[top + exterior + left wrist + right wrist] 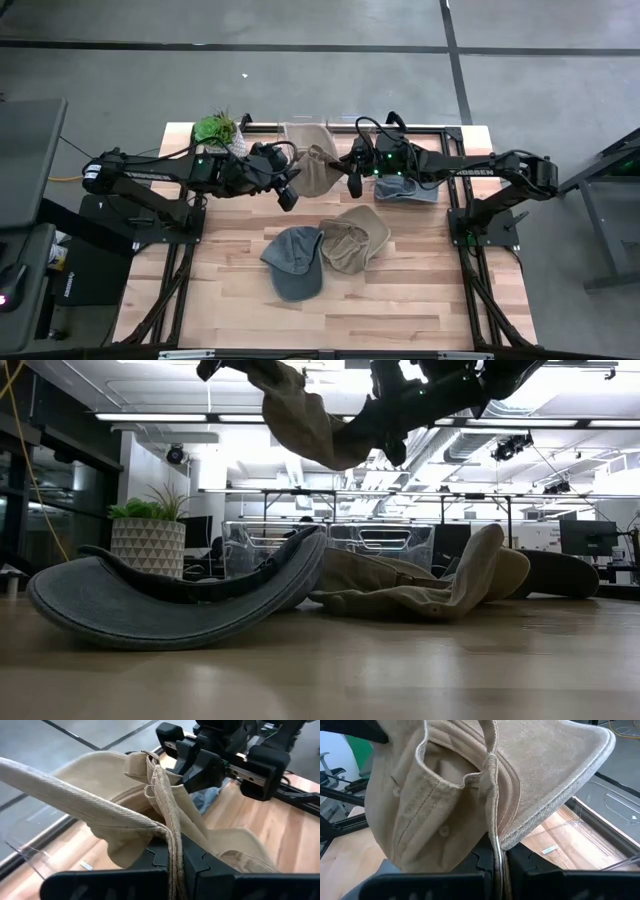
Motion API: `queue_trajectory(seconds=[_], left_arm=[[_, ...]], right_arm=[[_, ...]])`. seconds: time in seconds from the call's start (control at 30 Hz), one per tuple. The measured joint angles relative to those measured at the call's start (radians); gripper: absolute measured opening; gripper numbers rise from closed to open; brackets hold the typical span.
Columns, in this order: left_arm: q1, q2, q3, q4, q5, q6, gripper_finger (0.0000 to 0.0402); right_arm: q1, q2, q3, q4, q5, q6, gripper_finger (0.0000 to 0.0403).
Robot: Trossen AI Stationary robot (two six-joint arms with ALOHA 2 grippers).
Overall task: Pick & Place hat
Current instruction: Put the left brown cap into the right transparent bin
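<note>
A tan hat [314,168] hangs in the air over the table's far middle, held between my two grippers; in the low view [305,420] it is well above the tabletop. My left gripper [287,193] is shut on its left side, and my right gripper [354,180] is shut on its right side. In the left wrist view the hat's cloth [100,815] spreads away from my fingers toward the right gripper [200,762]. In the right wrist view the crown and brim [470,780] fill the picture. My left gripper pinches a folded edge of the hat's rim [169,837] between its two fingers, several layers bunched together. The hat is lifted clear of the table. My right gripper pinches the rim's edge [494,827] between its two fingers, close to where the brim joins the crown. The hat is lifted clear, with its brim [570,775] jutting out beyond the fingers.
On the table lie a grey-blue cap [295,262], a second tan hat [356,240] next to it, and a blue-grey hat [408,190] under the right arm. A potted plant [215,130] and a clear plastic bin [300,128] stand at the far edge.
</note>
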Motion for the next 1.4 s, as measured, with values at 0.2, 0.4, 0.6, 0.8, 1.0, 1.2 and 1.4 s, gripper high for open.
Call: queue_trajectory(seconds=[0.2, 0.4, 0.6, 0.8, 1.0, 1.2, 1.4], left_arm=[[0.000, 0.000, 0.000, 0.001, 0.056, -0.011, 0.0069], [0.000, 0.000, 0.000, 0.009, 0.057, -0.052, 0.0178], [0.000, 0.000, 0.000, 0.013, 0.060, -0.053, 0.0265], [0.000, -0.006, 0.000, 0.011, 0.061, -0.059, 0.0305], [0.000, -0.064, 0.000, -0.053, 0.064, -0.090, 0.0308], [0.000, -0.133, 0.000, -0.176, 0.049, -0.140, 0.0308], [0.000, -0.205, 0.001, -0.294, 0.000, -0.257, 0.0308]], right_arm=[[0.001, 0.000, 0.000, 0.002, -0.001, 0.000, 0.0009], [0.000, 0.000, 0.000, 0.002, -0.001, 0.000, 0.0009], [0.000, 0.000, 0.000, 0.001, 0.000, 0.001, 0.0009], [0.000, 0.000, 0.000, -0.010, 0.001, 0.003, 0.0009], [0.001, 0.000, 0.000, -0.013, 0.025, 0.003, 0.0009], [0.001, 0.000, 0.000, -0.019, 0.028, 0.002, 0.0009], [0.000, 0.000, 0.000, -0.019, 0.037, 0.012, 0.0008]])
